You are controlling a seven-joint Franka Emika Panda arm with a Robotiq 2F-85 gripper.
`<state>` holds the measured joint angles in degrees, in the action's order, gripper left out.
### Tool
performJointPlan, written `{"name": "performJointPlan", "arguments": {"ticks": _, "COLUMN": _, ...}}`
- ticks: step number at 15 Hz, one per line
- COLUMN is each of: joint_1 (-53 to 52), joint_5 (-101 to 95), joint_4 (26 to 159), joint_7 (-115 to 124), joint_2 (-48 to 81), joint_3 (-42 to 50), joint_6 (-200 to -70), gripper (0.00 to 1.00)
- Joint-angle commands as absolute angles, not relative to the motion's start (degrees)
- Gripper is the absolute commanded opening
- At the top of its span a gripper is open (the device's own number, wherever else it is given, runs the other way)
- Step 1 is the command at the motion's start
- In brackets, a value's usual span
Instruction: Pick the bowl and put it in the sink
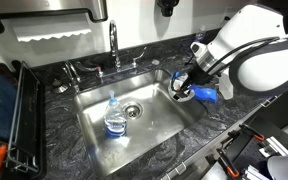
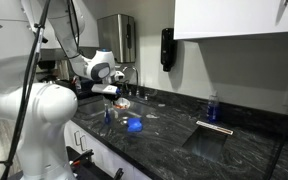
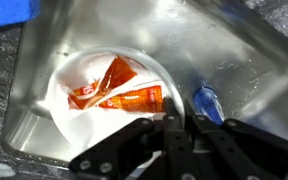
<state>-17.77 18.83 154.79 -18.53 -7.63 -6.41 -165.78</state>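
The gripper [image 3: 176,126] is clamped on the near rim of the bowl [image 3: 96,95], its two fingers closed together over the white edge in the wrist view. The bowl, with orange-red bits lying inside, hangs over a corner of the sink [image 3: 199,40], steel showing on all sides of it. Its base does not yet touch the basin floor.

The step in hand looks like the carry-over: the bowl is lifted and brought to the basin, but not yet set down. The next move calls for a slow descent until the bowl rests flat on the steel, and only then for the fingers to part. Released too high or tilted, the bowl could drop and spill its contents.

Just beyond the bowl in the wrist view stands a bottle [image 3: 206,102] with a blue label. An exterior view places it upright near the drain, apart from the gripper's end of the basin, so the landing spot should stay on this side. A sponge [image 3: 4,10] lies on the dark stone beside the sink's rim, near the gripper but outside the basin.

Farther back, the arm [image 1: 254,50] reaches in over the counter, its wrist bent so that the gripper points down at the sink's edge. The faucet [image 1: 114,45] rises behind the far rim, well apart from the bowl.
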Motion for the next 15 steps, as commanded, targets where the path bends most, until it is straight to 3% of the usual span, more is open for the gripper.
{"name": "performJointPlan", "arguments": {"ticks": 1, "joint_1": -16.5, "joint_5": 17.2, "joint_4": 150.3, "joint_7": -18.5, "joint_2": 1.7, "joint_3": -6.3, "joint_6": -166.6, "gripper": 0.02}}
{"name": "performJointPlan", "arguments": {"ticks": 6, "joint_1": -13.7, "joint_5": 5.4, "joint_4": 146.0, "joint_7": -13.2, "joint_2": 10.8, "joint_3": -7.3, "joint_6": -167.9, "gripper": 0.02}}
{"name": "performJointPlan", "arguments": {"ticks": 10, "joint_1": -15.9, "joint_5": -10.9, "joint_4": 143.0, "joint_7": -3.9, "joint_2": 14.4, "joint_3": -2.9, "joint_6": -168.5, "gripper": 0.02}}
{"name": "performJointPlan", "arguments": {"ticks": 15, "joint_1": -17.6, "joint_5": -15.7, "joint_4": 140.9, "joint_7": -1.6, "joint_2": 17.9, "joint_3": -2.1, "joint_6": -169.3, "gripper": 0.02}}
